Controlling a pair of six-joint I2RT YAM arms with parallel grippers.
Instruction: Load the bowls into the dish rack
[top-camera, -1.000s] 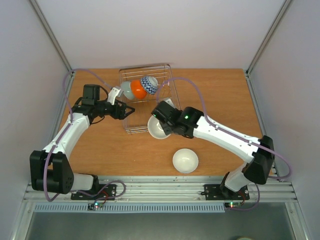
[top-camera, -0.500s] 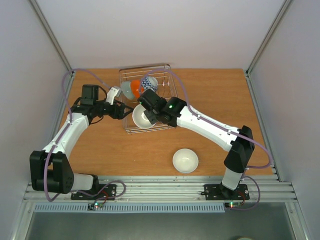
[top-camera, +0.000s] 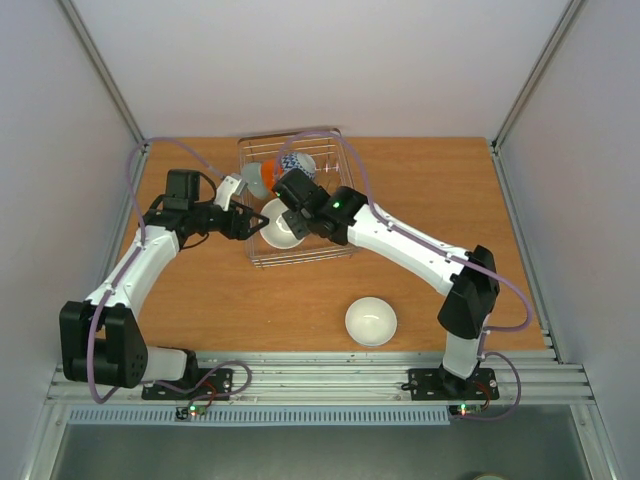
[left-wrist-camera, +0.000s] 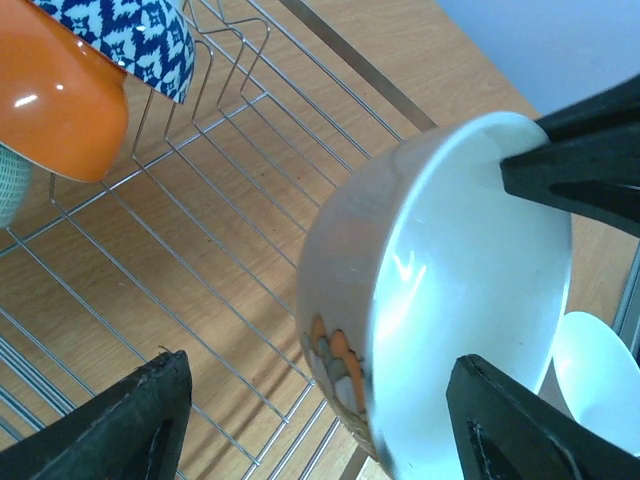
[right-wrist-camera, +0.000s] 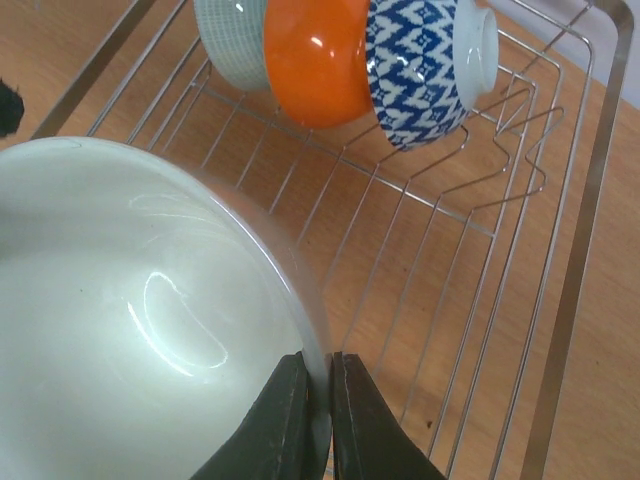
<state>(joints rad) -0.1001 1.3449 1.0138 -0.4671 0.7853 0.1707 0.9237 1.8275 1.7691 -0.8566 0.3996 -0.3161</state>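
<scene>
The wire dish rack stands at the back middle of the table. A pale blue-green bowl, an orange bowl and a blue-and-white zigzag bowl stand on edge side by side in its far part. My right gripper is shut on the rim of the cream bowl and holds it tilted over the rack's near left part. My left gripper is open at the rack's left side, the cream bowl just ahead of its fingers. The plain white bowl sits upright on the table.
The right arm reaches diagonally across the table's middle to the rack. The rack's divider wires rise to the right of the held bowl. White walls close in the table on three sides.
My right gripper has carried the cream bowl left over the rack, from its near right part to above its near left part. The left arm has barely moved.
</scene>
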